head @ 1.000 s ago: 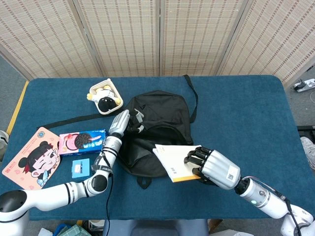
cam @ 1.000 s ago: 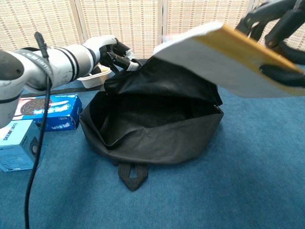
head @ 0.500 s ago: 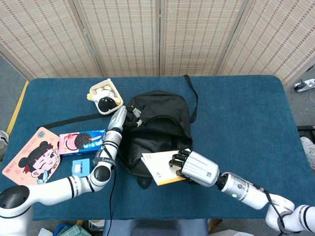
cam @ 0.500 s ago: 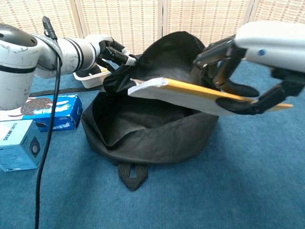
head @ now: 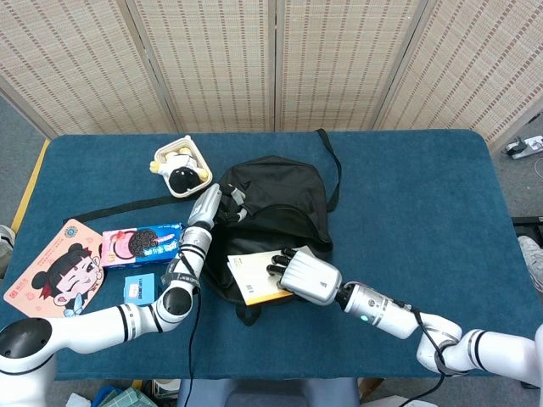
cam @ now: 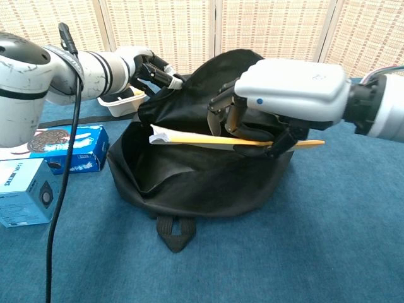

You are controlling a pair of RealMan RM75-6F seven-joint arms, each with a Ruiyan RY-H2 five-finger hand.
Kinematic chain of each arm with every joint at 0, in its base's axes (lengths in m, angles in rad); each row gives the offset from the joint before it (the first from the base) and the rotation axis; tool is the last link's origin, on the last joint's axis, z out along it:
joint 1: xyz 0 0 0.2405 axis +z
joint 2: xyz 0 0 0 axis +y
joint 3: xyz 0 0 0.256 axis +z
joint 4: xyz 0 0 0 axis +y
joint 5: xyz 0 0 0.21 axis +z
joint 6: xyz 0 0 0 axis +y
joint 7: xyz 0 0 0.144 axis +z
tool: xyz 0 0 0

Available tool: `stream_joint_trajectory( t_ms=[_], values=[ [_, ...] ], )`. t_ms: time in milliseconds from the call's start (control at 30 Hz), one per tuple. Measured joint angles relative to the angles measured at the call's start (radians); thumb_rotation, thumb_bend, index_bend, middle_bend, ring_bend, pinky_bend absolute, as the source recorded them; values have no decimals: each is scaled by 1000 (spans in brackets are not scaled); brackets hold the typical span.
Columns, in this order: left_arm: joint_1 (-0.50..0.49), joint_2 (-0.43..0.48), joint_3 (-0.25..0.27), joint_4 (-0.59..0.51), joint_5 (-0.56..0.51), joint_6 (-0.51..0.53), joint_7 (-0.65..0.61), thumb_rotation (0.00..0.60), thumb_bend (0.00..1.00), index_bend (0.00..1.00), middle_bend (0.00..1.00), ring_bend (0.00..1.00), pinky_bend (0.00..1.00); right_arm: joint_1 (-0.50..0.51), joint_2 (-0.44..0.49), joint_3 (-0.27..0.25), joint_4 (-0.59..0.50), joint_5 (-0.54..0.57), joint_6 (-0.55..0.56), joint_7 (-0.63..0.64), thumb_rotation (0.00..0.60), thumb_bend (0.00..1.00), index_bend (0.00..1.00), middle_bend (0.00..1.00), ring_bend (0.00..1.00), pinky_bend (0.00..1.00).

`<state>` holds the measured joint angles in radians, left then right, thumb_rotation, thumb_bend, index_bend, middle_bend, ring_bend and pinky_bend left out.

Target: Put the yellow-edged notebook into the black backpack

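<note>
With my left hand (cam: 148, 71) pinching the black backpack (cam: 202, 170) open, my right hand (cam: 278, 101) grips the yellow-edged notebook (cam: 221, 139) over its mouth; next, tilt it down inside.

**Layout at the bag mouth**

From my seat: backpack (head: 276, 216) mid-table, notebook (head: 254, 275) over its open mouth in my right hand (head: 307, 275). Left hand (head: 222, 203) on the rim. Cookie box (head: 140, 243) left; tray (head: 181, 166) behind-left.

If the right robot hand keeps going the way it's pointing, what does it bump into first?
Probably the inside of the backpack. The right robot hand holds the notebook level over the open mouth, pointing mostly to the left. How deep it sits is hard to judge.
</note>
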<state>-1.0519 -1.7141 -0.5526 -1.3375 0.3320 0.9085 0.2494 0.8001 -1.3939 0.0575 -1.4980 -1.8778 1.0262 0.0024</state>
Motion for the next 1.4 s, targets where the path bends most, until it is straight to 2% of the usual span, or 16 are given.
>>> stream_joint_trajectory(
  t_ms=[600,933,1233,1400],
  values=[
    [6,29,24,-44,-5,12,-4,600,549,817,359,272,436,75,-160,15,233,111,-91,-39,600,433,727,415,324,363],
    [7,41,25,-54,-22,14,-9,600,549,814,359,263,436,111,-258,13,356,167,-147,-119,600,428,727,414,306,363],
    [17,61,27,-75,-32,14,-18,600,549,813,359,260,436,105,-337,12,459,192,-110,-159,600,337,727,413,299,363],
    [20,71,34,-93,-27,16,-20,600,549,810,359,260,436,85,-388,8,538,200,-51,-148,600,238,689,423,298,363]
  ],
)
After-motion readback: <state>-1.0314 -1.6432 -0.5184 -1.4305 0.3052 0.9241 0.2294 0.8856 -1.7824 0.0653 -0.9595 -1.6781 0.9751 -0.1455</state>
